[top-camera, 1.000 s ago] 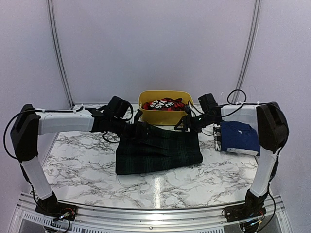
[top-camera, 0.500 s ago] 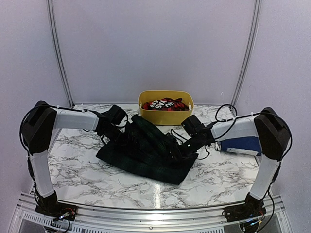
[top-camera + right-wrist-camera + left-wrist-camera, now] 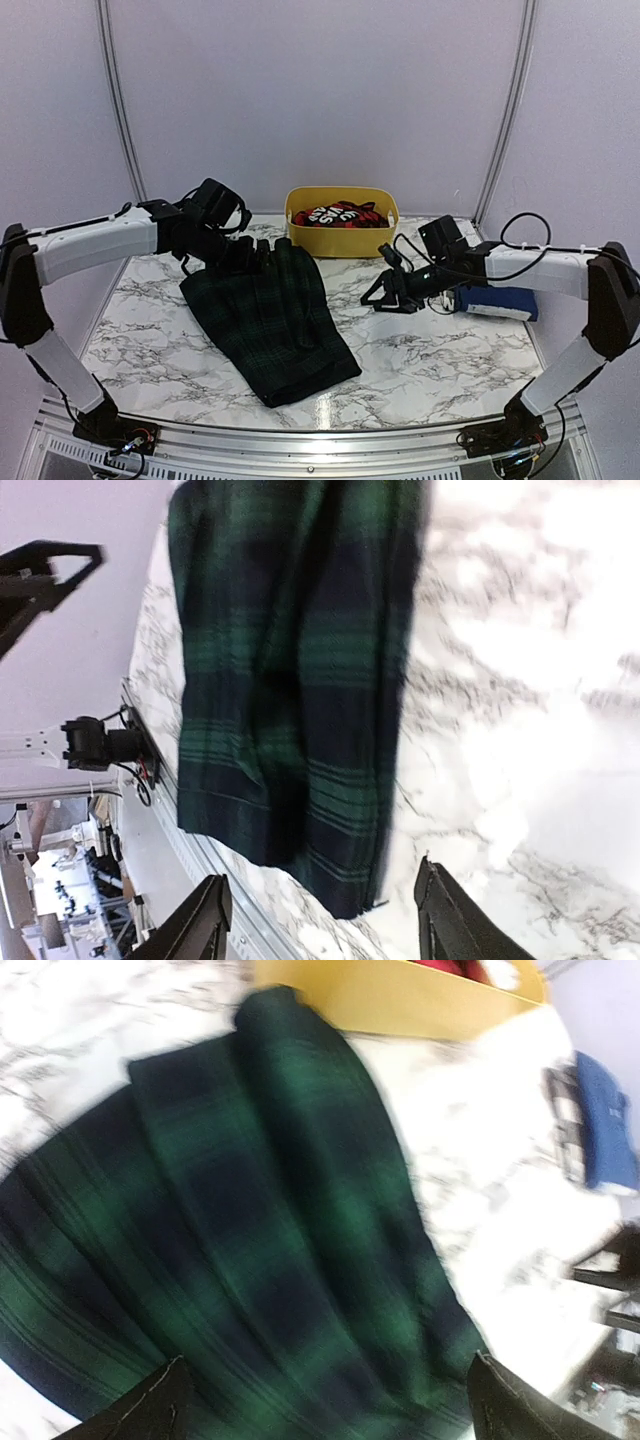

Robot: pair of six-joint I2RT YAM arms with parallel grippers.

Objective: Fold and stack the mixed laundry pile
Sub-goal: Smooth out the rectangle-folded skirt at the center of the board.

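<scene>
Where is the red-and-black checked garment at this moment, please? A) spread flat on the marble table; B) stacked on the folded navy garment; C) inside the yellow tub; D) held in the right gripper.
C: the red-and-black checked garment sits inside the yellow tub, whereas the cloth spread on the table is the dark tartan garment.
</scene>
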